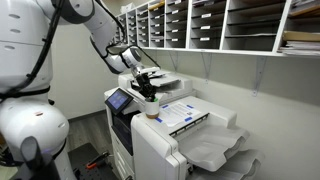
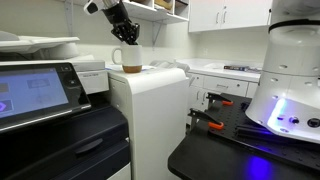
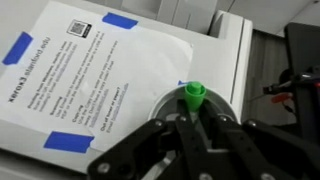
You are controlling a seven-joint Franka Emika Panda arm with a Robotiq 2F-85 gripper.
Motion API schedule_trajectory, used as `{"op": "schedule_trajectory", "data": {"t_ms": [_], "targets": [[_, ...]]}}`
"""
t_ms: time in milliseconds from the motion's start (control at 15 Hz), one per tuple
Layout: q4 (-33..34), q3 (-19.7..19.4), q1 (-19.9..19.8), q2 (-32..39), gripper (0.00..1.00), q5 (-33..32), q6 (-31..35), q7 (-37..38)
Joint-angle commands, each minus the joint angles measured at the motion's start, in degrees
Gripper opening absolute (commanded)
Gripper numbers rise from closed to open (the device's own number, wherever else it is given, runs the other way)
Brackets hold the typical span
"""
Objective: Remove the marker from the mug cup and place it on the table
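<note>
Straight down from the end effector (image 3: 193,118) to the green-capped marker (image 3: 193,94) standing upright in the mug cup (image 2: 131,62); the fingers are pinching it.

Flat white copier top (image 2: 160,72) with the mug cup (image 2: 131,60) beside a taped-down paper sheet (image 3: 100,80).
</note>
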Motion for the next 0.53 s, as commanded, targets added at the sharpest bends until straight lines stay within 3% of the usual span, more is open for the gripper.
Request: {"op": "schedule_trajectory", "data": {"t_ms": [0, 467], "targets": [[-1.89, 0.07, -0.35, -2.99, 0.05, -0.83, 3.15, 0.75], [-2.43, -2.8, -2.86, -14.15, 0.05, 11.33, 2.37, -6.39]]}}
